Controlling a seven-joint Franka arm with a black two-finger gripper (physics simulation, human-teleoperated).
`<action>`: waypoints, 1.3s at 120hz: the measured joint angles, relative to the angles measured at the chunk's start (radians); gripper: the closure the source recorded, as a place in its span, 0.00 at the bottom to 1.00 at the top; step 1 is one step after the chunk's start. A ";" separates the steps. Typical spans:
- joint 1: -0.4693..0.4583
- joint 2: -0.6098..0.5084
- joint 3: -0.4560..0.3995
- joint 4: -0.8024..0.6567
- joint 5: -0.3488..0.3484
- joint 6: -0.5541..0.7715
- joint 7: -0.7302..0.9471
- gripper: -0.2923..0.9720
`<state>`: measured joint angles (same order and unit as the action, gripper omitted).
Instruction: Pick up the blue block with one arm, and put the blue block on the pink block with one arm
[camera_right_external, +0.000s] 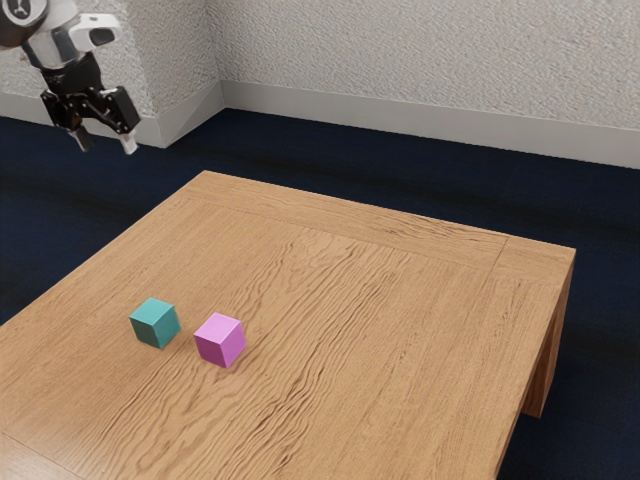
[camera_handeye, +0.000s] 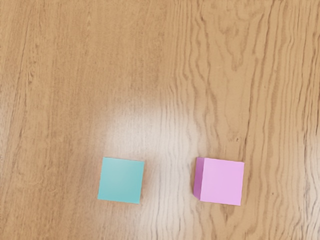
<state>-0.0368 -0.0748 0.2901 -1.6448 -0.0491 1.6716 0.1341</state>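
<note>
Dark carpet and white textured walls surround the wooden table (camera_right_external: 400, 300) where I am running a simulated arm from afar. The gripper (camera_right_external: 104, 141) hangs high over the scene at the exterior view's upper left, its fingers apart and holding nothing. The blue block (camera_right_external: 154, 322), closer to teal in this light, sits flat on the table near the edge on the exterior view's left, toward the near corner. The pink block (camera_right_external: 220, 339) stands just beside it on the side away from that edge, with a narrow strip of bare wood between them. Seen from the wrist, both cubes show their tops, side by side and not touching. As I judge it, the coming move turns on one relation: the blue block lies well below the gripper, so a long descent comes first. A cube has no long axis. I would close across the two faces that keep the fingers out of the gap beside pink. Nothing is lifted yet.
</note>
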 joint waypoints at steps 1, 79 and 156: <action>0.001 0.000 0.000 0.000 0.000 0.001 0.002 0.25; 0.167 -0.042 -0.009 -0.737 -0.028 0.745 0.168 0.27; 0.097 0.221 -0.066 -0.773 -0.223 1.310 0.395 0.27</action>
<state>0.0605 0.1464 0.2241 -2.4175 -0.2723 2.9815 0.5291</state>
